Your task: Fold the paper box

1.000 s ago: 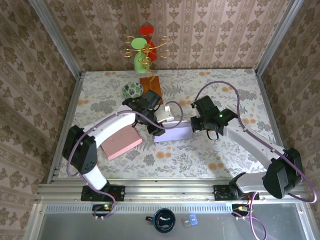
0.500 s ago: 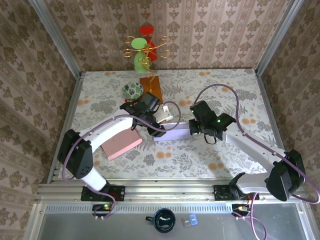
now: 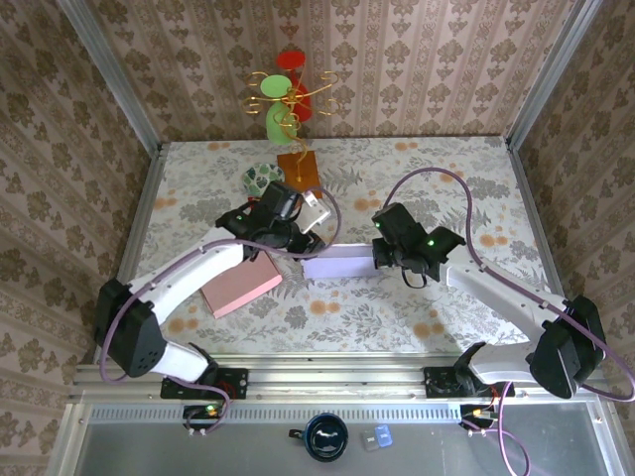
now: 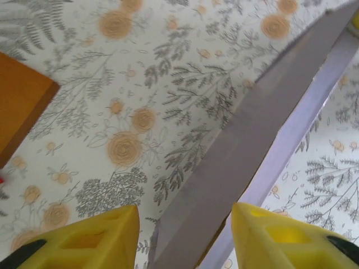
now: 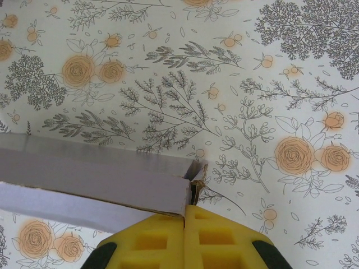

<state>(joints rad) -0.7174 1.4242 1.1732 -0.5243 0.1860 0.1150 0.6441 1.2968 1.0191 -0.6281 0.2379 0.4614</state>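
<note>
Across the overhead view, the floral tabletop [image 3: 446, 178] takes up the middle of the frame. The left arm [image 3: 189, 273] rises from lower left toward centre. The right arm [image 3: 496, 283] rises from lower right toward centre.

A pink block [image 3: 241, 285] lies flat left of centre, partly under the left arm. The box [image 3: 342, 264], pale lavender and long, lies just right of the block at frame centre, its long axis running left to right. A brown block [image 3: 301, 167] lies above centre, well apart from the box. A green vase [image 3: 277, 121] stands above the brown block, at the top edge of the tabletop. A patterned bowl [image 3: 258, 178] sits just left of the brown block.

Left tool [image 3: 310, 238]: positioned at the upper left end of the box. In the left wrist view the tool [image 4: 184, 216] is partly spread. A raised lavender panel of the box [image 4: 247, 140] passes between the yellow fingers [image 4: 101, 235]. A gap shows beside the left-hand finger, so the panel is not clamped. The brown block [image 4: 17, 101] shows at the left edge of that frame.

Right tool [image 3: 382, 256]: positioned at the right end of the box. In the right wrist view the tool [image 5: 185, 216] has its fingers pressed together on the thin edge at the end corner of the box [image 5: 84, 179], low in the frame.
</note>
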